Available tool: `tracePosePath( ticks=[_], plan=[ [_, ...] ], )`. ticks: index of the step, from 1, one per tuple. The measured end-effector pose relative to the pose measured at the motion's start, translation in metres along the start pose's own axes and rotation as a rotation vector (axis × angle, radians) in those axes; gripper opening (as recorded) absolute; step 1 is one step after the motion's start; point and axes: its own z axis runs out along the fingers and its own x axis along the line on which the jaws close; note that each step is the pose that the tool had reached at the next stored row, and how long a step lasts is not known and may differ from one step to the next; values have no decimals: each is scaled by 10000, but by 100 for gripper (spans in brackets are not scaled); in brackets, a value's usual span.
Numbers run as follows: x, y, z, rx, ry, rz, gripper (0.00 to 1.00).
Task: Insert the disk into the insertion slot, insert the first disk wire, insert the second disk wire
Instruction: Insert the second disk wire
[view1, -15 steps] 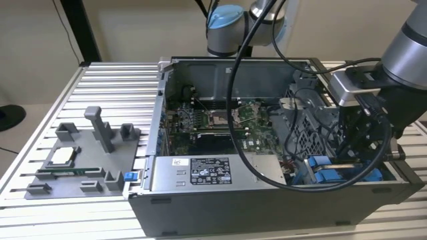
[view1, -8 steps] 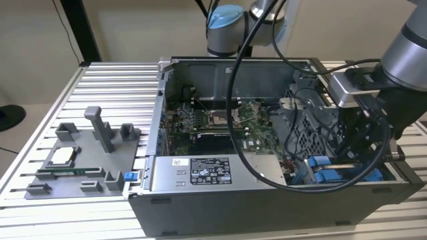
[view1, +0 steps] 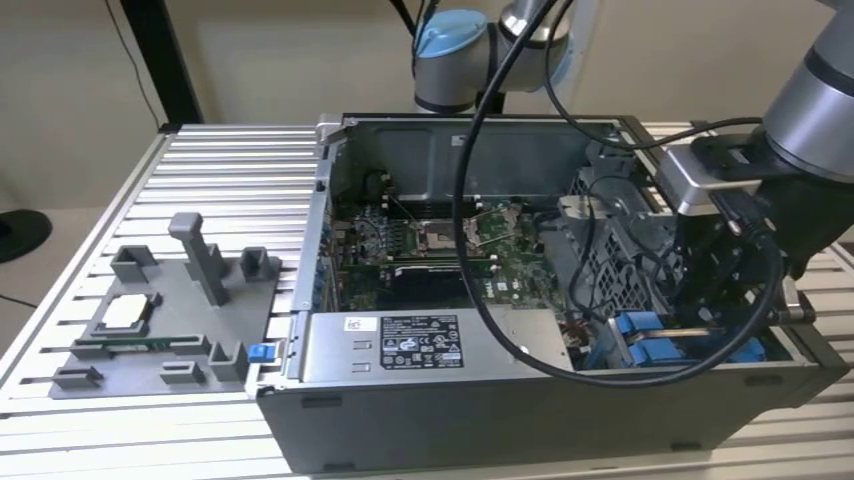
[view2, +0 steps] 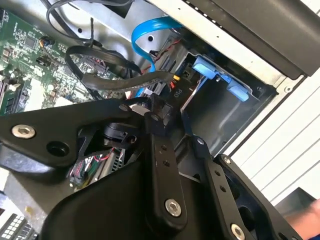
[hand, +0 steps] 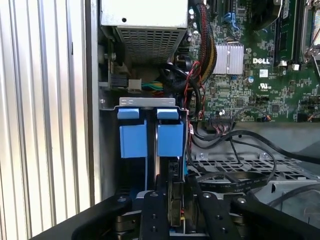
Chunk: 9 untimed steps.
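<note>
The gripper reaches into the open computer case at the insertion slot, its fingers open. Blue carrier tabs mark the disk seated inside that slot, beside the power supply.

A ribbed aluminium table carried an open computer case at centre-right of the exterior view and a grey fixture tray at lower left.
</note>
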Motion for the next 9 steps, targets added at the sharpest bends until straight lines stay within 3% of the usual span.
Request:
tracePosePath(
  ticks=[9],
  plan=[
    [-11, -4, -150, 0, 1, 0, 100]
  ],
)
